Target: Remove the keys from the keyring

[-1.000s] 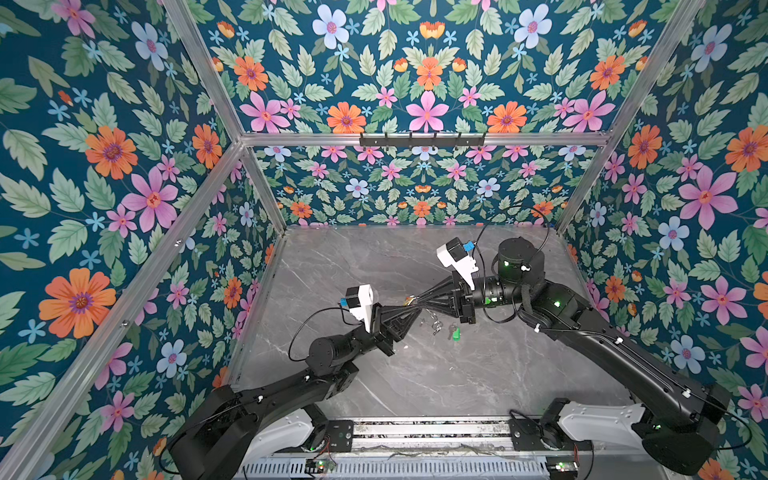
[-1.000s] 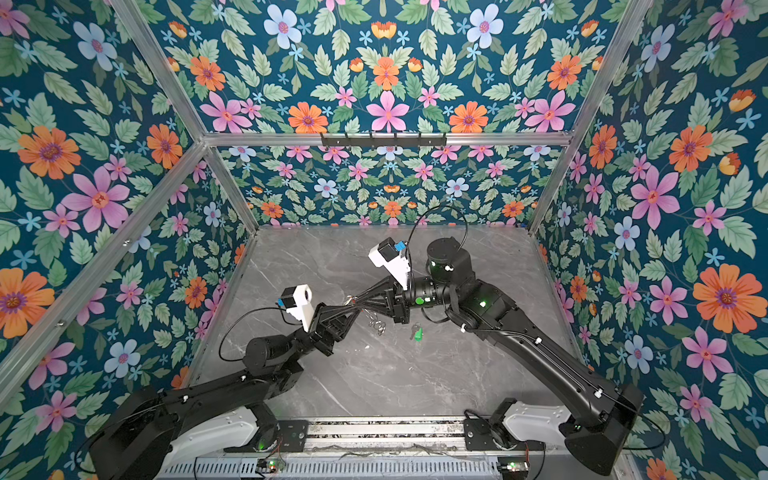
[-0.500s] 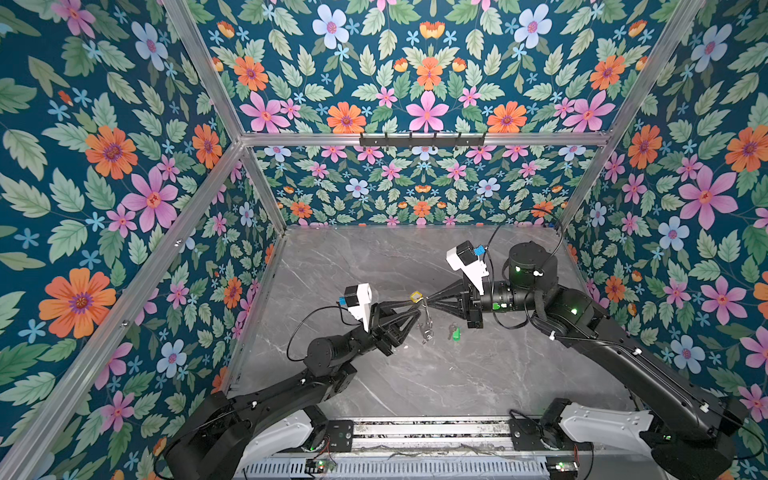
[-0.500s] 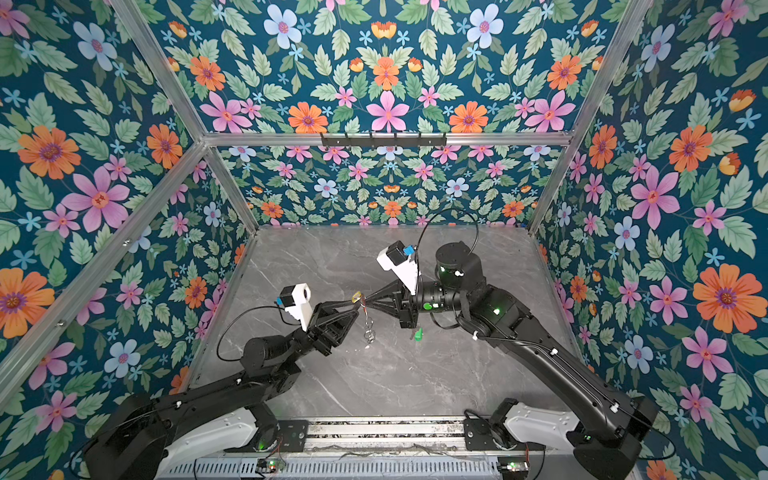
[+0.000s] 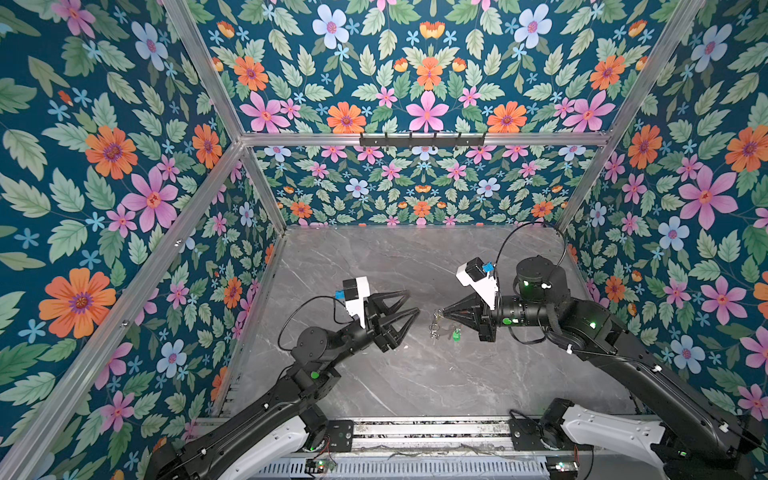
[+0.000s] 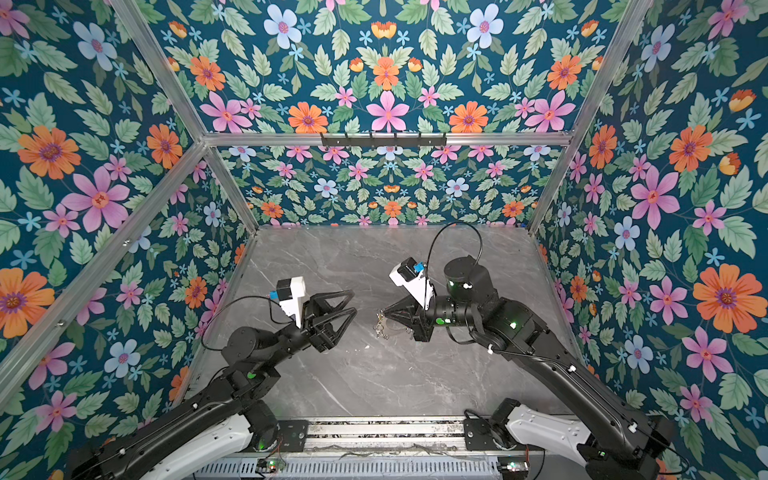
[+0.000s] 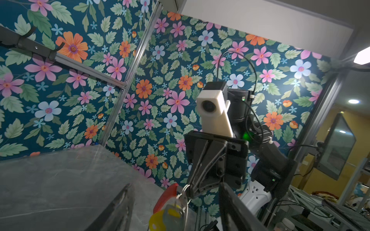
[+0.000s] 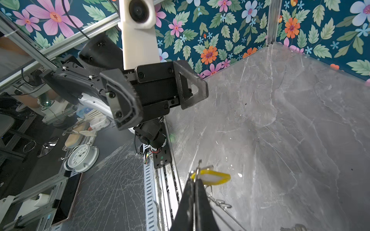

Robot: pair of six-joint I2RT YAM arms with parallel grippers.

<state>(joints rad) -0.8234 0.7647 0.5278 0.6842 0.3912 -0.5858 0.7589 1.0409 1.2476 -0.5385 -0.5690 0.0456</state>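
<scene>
My right gripper is shut on the keyring, which hangs from its tips high above the table in both top views. The left wrist view shows the keyring's red arc and a silver key with a yellow tag hanging beside the right gripper's tips. The yellow tag also sticks out beside the shut tips in the right wrist view. My left gripper is open and holds nothing, a short way left of the keyring. A key with a green tag lies on the table under the right gripper.
The grey marble table is walled by floral panels on three sides. A black hook rail runs along the back wall. A metal rail with both arm bases lines the front edge.
My left gripper has opened but has hardly moved. The right gripper has moved right with the keyring still in it.
</scene>
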